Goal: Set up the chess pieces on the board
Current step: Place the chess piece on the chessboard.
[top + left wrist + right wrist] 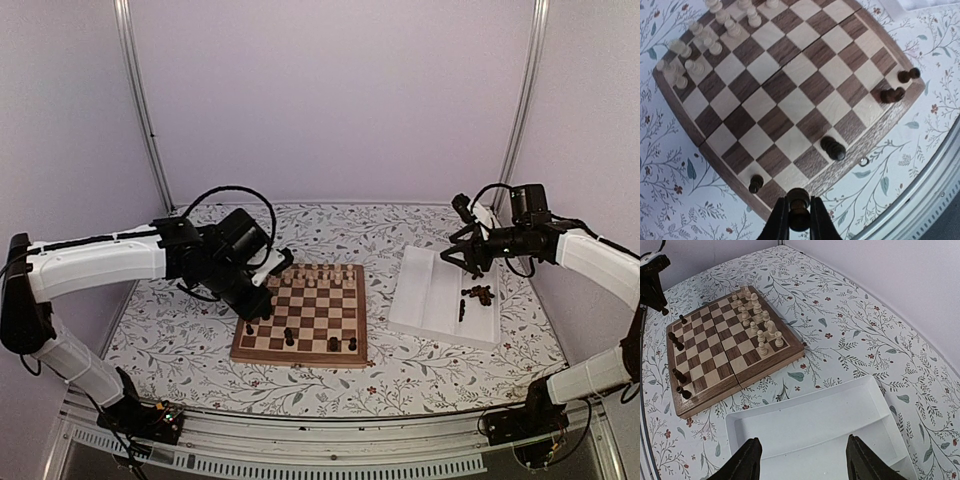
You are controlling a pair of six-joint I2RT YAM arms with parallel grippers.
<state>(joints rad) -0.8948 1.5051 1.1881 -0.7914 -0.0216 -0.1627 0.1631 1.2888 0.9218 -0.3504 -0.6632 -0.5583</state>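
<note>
While the left gripper (799, 222) is clenching a small dark brown wooden chess piece (799, 210) between its fingers, it is hovering over the near left corner of the square wooden chessboard with brown and tan squares (790, 105). Four more dark chessmen (832, 148) are standing along the board's near edge; the nearest dark chessman (756, 183) is sitting just beside the held piece. Pale cream wooden chessmen (695, 55) are crowding the far rows. The right gripper (805, 465) is hanging with its jaws spread and nothing between them, over the white ridged rectangular tray (815, 420), well apart from the board. Loose dark pieces (478, 294) are lying heaped toward the tray's right side. Board and tray are resting on a floral-patterned cloth (420, 370).
</note>
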